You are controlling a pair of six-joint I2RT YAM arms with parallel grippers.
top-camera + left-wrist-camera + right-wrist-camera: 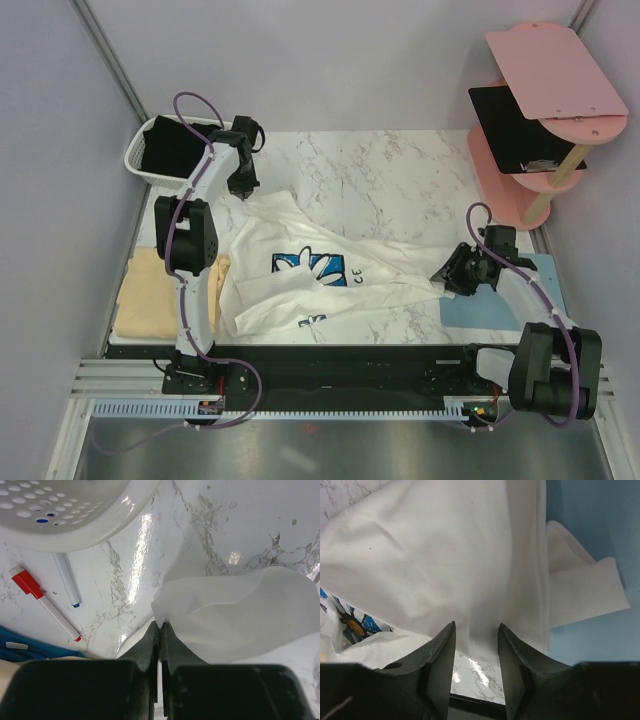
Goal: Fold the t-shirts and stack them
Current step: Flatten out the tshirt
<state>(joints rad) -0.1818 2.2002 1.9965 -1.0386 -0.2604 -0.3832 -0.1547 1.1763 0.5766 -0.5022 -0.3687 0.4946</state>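
Note:
The white t-shirt [320,270] with the blue daisy print lies crumpled across the marble table. My left gripper [243,187] is at its far left corner, shut on a pinch of the white cloth [235,615], jaws pressed together [161,626]. At the shirt's right end, by the mat, my right gripper [447,272] is open [476,630]. The hem of the white cloth [445,555] lies between its fingertips. A pale yellow t-shirt [150,292] lies flat at the table's left edge. A black t-shirt [168,150] sits in the basket.
The white perforated basket [137,150] [75,525] stands at the far left corner. A red-capped marker [45,602] and a blue-tipped one [67,582] lie beside it. A light-blue mat [545,272] [590,540] covers the near right. A pink shelf [545,70] holds a black clipboard [510,125].

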